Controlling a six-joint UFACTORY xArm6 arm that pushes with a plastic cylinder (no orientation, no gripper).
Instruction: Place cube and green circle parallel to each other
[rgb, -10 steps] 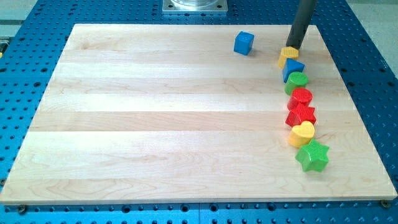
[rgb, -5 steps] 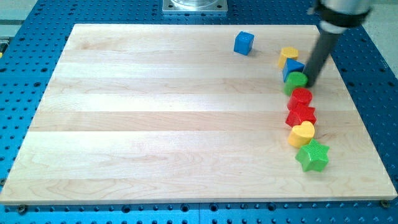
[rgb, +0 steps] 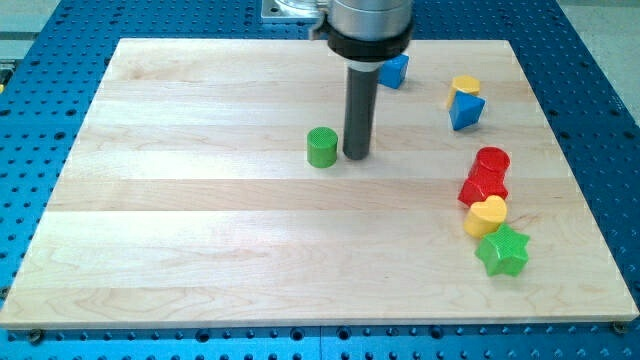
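Note:
The green circle block (rgb: 321, 146) stands near the middle of the board, a little toward the view's top. My tip (rgb: 356, 155) rests just to its right, close to touching it. The blue cube (rgb: 394, 70) sits near the view's top, right of centre, partly hidden behind the rod and its collar. The cube lies up and to the right of the green circle.
At the view's right stand a yellow block (rgb: 464, 87), a blue triangular block (rgb: 466, 110), a red circle (rgb: 492, 160), a red star-like block (rgb: 482, 186), a yellow heart (rgb: 486, 215) and a green star (rgb: 502, 250). The wooden board (rgb: 200, 250) lies on a blue perforated table.
My tip swept left from the right-hand column and pushed the green circle out of it to the board's middle. The blue triangular block shifted slightly.

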